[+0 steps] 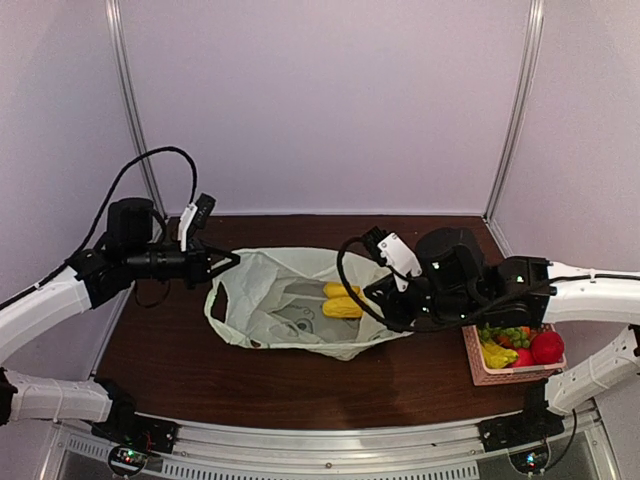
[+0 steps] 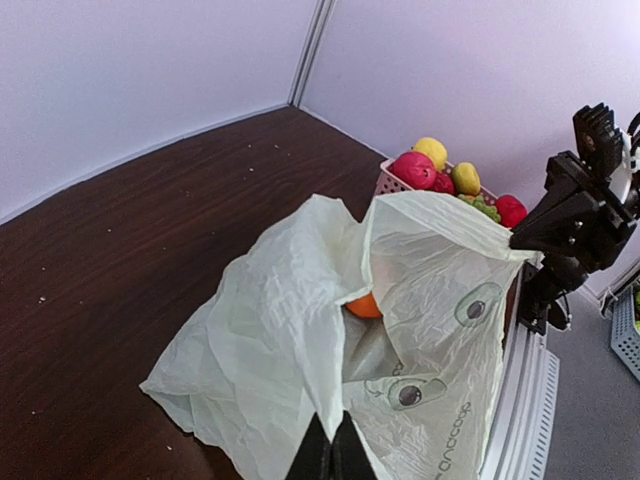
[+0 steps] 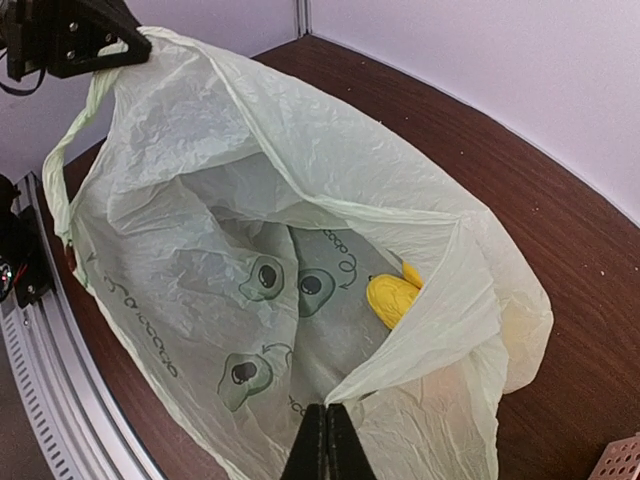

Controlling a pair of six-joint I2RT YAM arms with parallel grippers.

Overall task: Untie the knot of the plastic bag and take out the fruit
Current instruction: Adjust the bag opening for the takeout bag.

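1. Top external view shows a dark wooden table (image 1: 160, 350), and the plastic bag (image 1: 250, 290) lies at its middle as the biggest soft thing on it.
2. That pale green bag is stretched sideways between the two arms. Its mouth gapes wide, and grey avocado print shows on its inner wall.
3. At the bag's left end, the left gripper (image 2: 330, 452) has its jaws pressed together on a pinch of the thin plastic by a handle loop.
4. At the bag's right end, the right gripper (image 3: 325, 440) is clamped narrow on the rim of the mouth, lifting that edge off the table.
5. Just beyond the bag's right end, past the right arm, sits a pink slatted basket (image 1: 478, 368) with red round fruits, green grapes and some yellow pieces in it.
6. Inside the bag, near its middle, lies the fruit (image 1: 342, 300): two yellow elongated pieces side by side on the bottom layer of plastic.
7. From the left wrist, an orange (image 2: 365, 305) peeks out under a fold inside the bag.
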